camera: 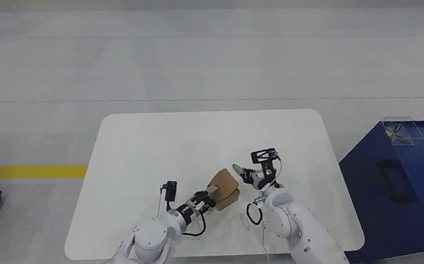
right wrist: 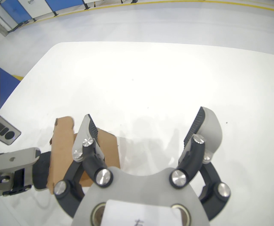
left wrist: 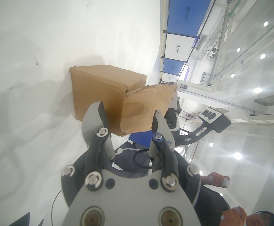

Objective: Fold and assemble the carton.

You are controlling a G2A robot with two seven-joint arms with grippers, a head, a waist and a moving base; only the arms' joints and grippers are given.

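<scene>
A brown carton (camera: 222, 188) lies on the white table (camera: 197, 133) near its front edge, with one flap (left wrist: 149, 104) sticking out from its side. My left gripper (left wrist: 126, 109) grips the carton's near corner, one finger (left wrist: 96, 119) against the carton's side and the other against the flap. In the top view this gripper (camera: 207, 198) comes at the carton from the front left. My right gripper (right wrist: 145, 128) is open with only bare table between its fingers. The carton (right wrist: 109, 147) sits just outside one of its fingers (right wrist: 88, 130). In the top view the right gripper (camera: 246, 175) is immediately right of the carton.
A blue cabinet (camera: 396, 185) stands off the table's right side with a clear box (camera: 403, 129) on top. The table's back half is bare white surface. A yellow floor line (camera: 28, 171) runs to the left of the table.
</scene>
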